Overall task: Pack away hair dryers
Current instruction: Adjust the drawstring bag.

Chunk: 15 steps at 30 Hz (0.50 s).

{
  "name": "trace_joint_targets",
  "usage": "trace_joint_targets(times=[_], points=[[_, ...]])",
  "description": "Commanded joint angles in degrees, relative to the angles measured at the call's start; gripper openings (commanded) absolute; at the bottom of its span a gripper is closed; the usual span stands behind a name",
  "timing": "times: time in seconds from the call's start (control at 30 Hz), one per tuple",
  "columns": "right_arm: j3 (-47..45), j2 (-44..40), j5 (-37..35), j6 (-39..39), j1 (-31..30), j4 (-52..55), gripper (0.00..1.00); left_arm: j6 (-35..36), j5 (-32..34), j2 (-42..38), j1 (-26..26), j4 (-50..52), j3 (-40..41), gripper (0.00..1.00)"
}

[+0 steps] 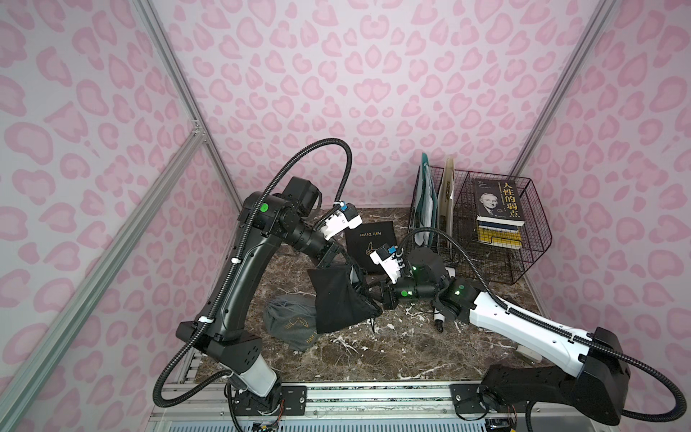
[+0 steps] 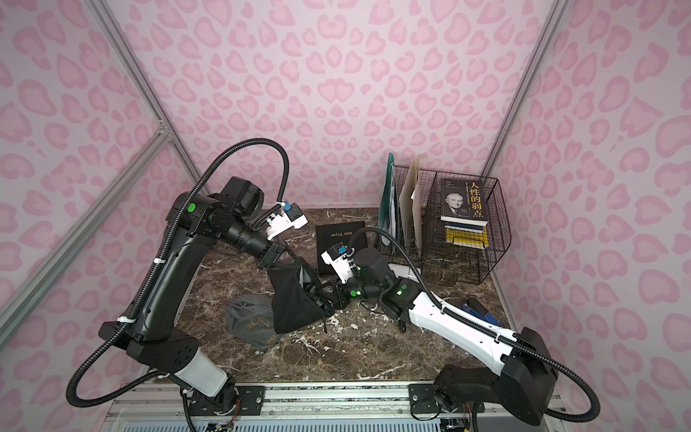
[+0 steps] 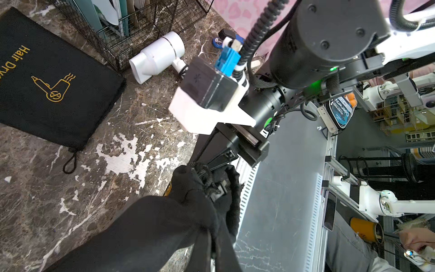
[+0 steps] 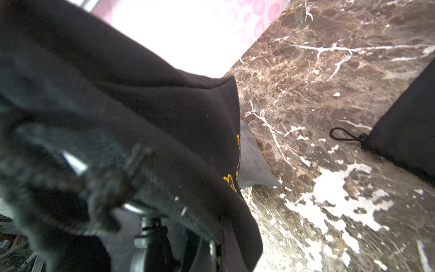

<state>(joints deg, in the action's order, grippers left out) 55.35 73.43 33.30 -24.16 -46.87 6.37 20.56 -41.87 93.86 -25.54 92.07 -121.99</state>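
Look, left gripper (image 1: 324,264) and right gripper (image 1: 379,297) both clamped on the limp black fabric pouch (image 1: 338,299); white plastic hair dryer (image 3: 156,56) looks light, rigid, slick, so take it by the handle.

The brown marble table (image 1: 374,348) carries a black wire basket (image 1: 540,232) at its far right corner, a white hair dryer (image 3: 162,55) just beside the basket, a flat black pouch (image 1: 370,243) near the basket's left side, and a grey pouch (image 1: 288,321) well apart from it.
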Motion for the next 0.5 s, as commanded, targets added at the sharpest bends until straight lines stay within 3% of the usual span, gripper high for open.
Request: trace_joint_targets(times=[0.0, 0.47], points=[[-1.4, -0.5, 0.9, 0.8, 0.4, 4.9, 0.00, 0.6, -3.9, -0.9, 0.1, 1.7, 0.2, 0.02], [-3.9, -7.7, 5.4, -4.5, 1.1, -3.3, 0.00, -0.4, 3.6, 2.0, 2.0, -2.2, 3.8, 0.02]])
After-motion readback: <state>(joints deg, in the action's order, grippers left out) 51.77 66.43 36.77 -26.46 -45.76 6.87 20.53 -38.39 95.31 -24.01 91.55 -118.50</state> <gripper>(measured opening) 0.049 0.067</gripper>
